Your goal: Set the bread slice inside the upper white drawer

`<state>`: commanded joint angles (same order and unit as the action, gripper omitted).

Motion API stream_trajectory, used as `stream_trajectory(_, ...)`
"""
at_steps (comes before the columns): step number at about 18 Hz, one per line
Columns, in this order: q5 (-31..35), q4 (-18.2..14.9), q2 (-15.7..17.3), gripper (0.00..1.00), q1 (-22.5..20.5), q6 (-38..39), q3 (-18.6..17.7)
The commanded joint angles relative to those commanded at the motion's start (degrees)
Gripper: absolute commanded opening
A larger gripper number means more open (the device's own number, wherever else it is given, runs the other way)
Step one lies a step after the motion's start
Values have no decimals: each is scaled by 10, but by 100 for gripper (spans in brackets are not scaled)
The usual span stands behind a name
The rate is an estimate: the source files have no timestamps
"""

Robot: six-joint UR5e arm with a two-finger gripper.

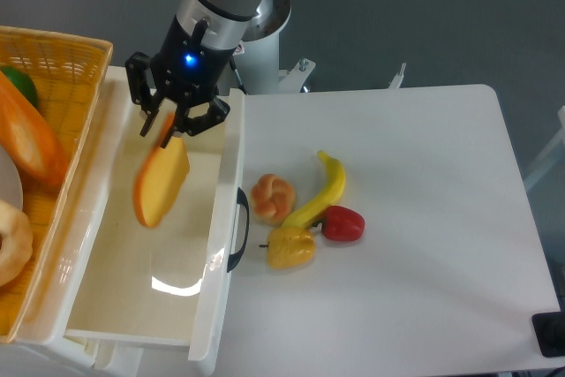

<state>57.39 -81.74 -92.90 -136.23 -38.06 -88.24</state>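
The bread slice (161, 184), pale orange-tan with a darker crust edge, hangs by its top edge from my gripper (173, 126). The fingers are shut on it, with a bit of orange showing between them. The slice dangles tilted over the far part of the upper white drawer (157, 282), which is pulled open; its dark curved handle (237, 228) faces the table. The slice sits above the drawer's inside and seems not to touch the floor.
A yellow wicker basket (64, 66) stands left of the drawer, holding a long orange baguette (31, 143) and other toy food. A knotted bun (274, 198), banana (325, 190), red pepper (342, 223) and yellow pepper (290, 247) lie on the table right of the handle.
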Motion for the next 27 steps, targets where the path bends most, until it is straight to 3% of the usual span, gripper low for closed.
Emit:
stream_trajectory(3, 0, 6, 0, 60, -3, -3, 2)
stream_trajectory(5, 0, 18, 1, 73, -10, -7, 4)
stream_trajectory(9, 0, 47, 2, 82, -61, -18, 5)
stream_trajectory(10, 1, 52, 2, 91, -72, -25, 5)
stream_trajectory(13, 1, 61, 3, 100, -102, -50, 5)
stream_trajectory(19, 15, 107, -5, 100, -109, -105, 3)
stream_trajectory(27, 184, 108, -33, 100, -107, -228, 2)
